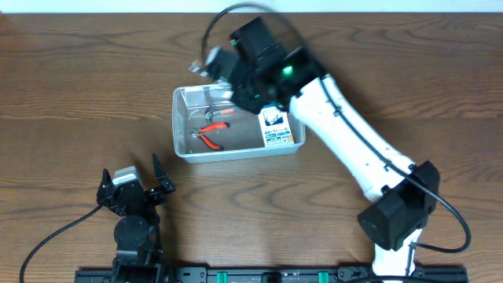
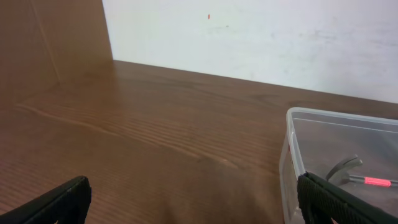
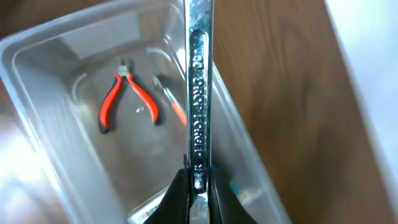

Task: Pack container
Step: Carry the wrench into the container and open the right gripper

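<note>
The container (image 1: 179,126) is a clear plastic tub in the middle of the table, also in the right wrist view (image 3: 56,155) and at the right edge of the left wrist view (image 2: 292,155). Red-handled pliers (image 1: 211,135) lie inside it, also seen in the right wrist view (image 3: 127,93). A second red-handled tool (image 3: 171,102) lies beside them. My right gripper (image 3: 199,186) is shut on a shiny metal wrench (image 3: 200,93) and holds it over the tub's far edge (image 1: 206,61). My left gripper (image 1: 135,185) is open and empty, near the table's front left.
A small blue-and-white box (image 1: 280,127) stands in the tub's right end. The right arm (image 1: 354,149) reaches diagonally from the front right over the table. A white wall (image 2: 261,37) rises behind the table's far edge.
</note>
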You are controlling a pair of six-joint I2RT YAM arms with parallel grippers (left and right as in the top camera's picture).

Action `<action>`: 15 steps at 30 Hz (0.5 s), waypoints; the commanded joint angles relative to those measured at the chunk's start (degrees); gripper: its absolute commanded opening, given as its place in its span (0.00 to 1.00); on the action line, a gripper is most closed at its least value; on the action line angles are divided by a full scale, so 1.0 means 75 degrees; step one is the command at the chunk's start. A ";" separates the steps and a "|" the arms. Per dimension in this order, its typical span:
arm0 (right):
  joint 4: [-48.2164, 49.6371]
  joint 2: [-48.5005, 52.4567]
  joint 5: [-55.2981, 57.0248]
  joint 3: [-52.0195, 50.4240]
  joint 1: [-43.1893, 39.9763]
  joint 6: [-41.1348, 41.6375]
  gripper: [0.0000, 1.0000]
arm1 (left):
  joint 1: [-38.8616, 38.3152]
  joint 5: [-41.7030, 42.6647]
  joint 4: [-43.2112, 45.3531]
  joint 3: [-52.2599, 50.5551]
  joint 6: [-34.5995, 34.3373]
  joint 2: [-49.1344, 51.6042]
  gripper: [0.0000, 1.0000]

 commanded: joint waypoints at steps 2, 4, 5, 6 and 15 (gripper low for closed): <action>0.0233 0.0568 -0.0140 -0.0052 -0.0052 -0.2396 0.01 | -0.0023 -0.0149 -0.0251 -0.0154 0.0012 -0.0029 0.98; 0.0233 0.0842 -0.0411 -0.0050 -0.0105 -0.2760 0.01 | -0.0023 -0.0152 -0.0254 -0.0154 0.0012 -0.0029 0.98; 0.0233 0.1000 -0.0516 -0.0052 -0.0140 -0.2792 0.01 | -0.0023 -0.0152 -0.0251 -0.0154 0.0012 -0.0029 0.98; 0.0245 0.1145 -0.0580 -0.0050 -0.0166 -0.2798 0.01 | -0.0023 -0.0149 -0.0251 -0.0154 0.0012 -0.0029 0.98; 0.0370 0.2215 -0.0647 -0.0050 -0.0090 -0.2914 0.02 | -0.0023 -0.0152 -0.0251 -0.0154 0.0012 -0.0029 0.98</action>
